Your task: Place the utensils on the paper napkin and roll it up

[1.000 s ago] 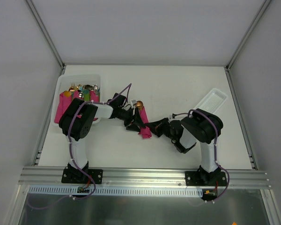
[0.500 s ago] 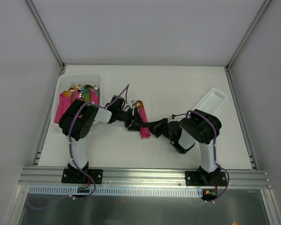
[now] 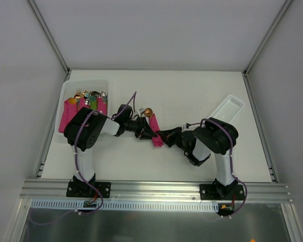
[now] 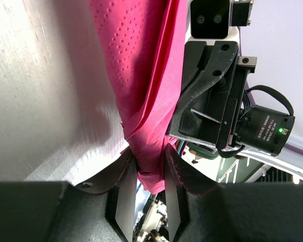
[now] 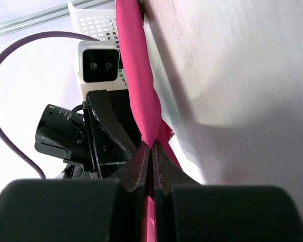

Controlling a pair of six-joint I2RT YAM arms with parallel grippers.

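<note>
The magenta paper napkin (image 3: 154,130) is rolled into a narrow bundle at the table's middle, with a gold-copper spoon bowl (image 3: 148,112) sticking out of its far end. My left gripper (image 3: 143,132) is shut on the bundle from the left; in the left wrist view the napkin (image 4: 141,85) is pinched between its fingers (image 4: 149,164). My right gripper (image 3: 164,137) is shut on the bundle's near end from the right; in the right wrist view the napkin (image 5: 137,75) runs up from its closed fingertips (image 5: 152,151).
A white bin (image 3: 69,91) at the back left holds other pink napkin bundles (image 3: 70,113) with mixed cutlery tips. A white perforated tray (image 3: 228,108) lies at the right, tilted. Grey walls and metal rails bound the table.
Both grippers have risen slightly at the rolled napkin. The spoon end has moved a little left and away, and the roll looks tighter.
</note>
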